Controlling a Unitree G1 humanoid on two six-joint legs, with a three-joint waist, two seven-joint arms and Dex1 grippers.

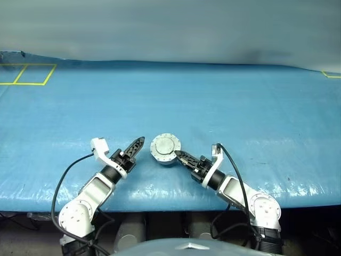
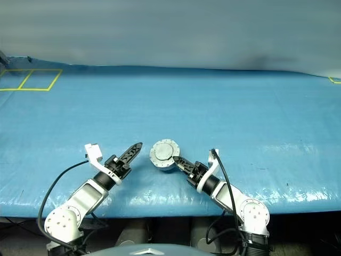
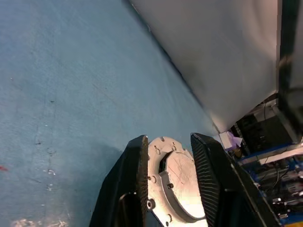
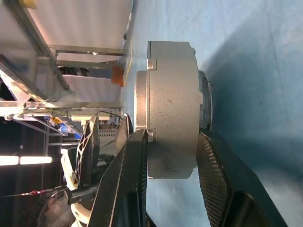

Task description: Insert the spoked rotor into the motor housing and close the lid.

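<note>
Grey lid sits shut on motor housing, clamped in right pincer; left pincer beside it, parted, empty. Task looks finished.

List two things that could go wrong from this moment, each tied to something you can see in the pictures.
1. The right gripper alone pinches the closed motor housing across its thickness, by one edge. If lifted like this, the puck might pivot or slip out.
2. The left gripper stands open just beside the housing without touching it. A careless swing could knock the housing from the right gripper's hold, or jar the lid if it is not fully seated.
</note>
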